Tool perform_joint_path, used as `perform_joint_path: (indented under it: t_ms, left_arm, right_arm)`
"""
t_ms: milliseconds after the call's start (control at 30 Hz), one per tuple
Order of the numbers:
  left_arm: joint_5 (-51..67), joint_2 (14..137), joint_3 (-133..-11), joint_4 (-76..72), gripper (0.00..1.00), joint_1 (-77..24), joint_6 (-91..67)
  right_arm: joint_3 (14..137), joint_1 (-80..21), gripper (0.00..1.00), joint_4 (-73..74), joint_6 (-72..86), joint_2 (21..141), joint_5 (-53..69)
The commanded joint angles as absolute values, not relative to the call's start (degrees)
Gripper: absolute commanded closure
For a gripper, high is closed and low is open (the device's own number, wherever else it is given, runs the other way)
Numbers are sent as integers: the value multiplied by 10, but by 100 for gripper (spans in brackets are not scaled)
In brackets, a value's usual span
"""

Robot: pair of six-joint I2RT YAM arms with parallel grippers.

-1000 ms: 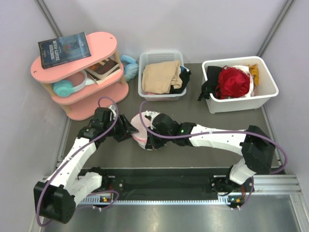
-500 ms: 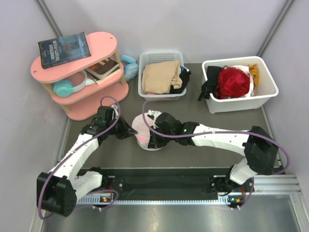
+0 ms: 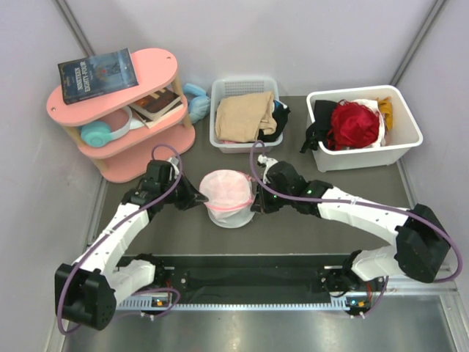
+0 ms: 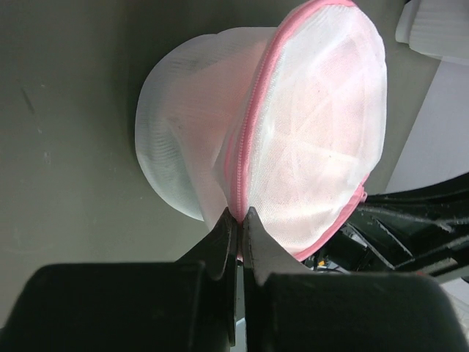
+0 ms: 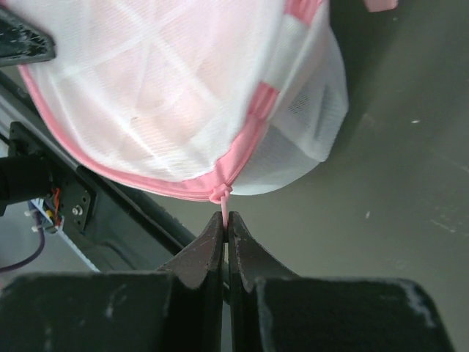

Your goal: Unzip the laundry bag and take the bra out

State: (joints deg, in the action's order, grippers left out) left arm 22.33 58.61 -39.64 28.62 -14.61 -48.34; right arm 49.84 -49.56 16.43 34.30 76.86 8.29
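Right gripper [image 3: 253, 204] now beside laundry bag [image 3: 229, 192], left gripper [image 3: 199, 199] opposite, both tight on zipper [image 4: 245, 158]; bins [image 3: 366, 160] beyond.

Legible in one place only: on the dark blue rectangular book [image 3: 98, 75] lying flat on the top tier of the pink oval wooden shelf [image 3: 157, 62]. Pale capital lettering, stacked in short lines at the cover's left end, apparently reading "NINETEEN EIGHTY-FOUR", though small and soft, with the last word uncertain. Finer print near the cover's middle and right too blurred to make out. Seen in the overhead view alone.
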Motion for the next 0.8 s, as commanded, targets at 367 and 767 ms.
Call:
perform_joint_path:
  t_ms: [367, 767]
  left_arm:
    - [242, 542, -398, 281, 100, -143, -445]
    - [306, 542, -423, 306, 100, -144, -330]
  right_arm:
    - [559, -410, 100, 192, 254, 801, 85]
    - [627, -392, 100, 204, 206, 867, 120]
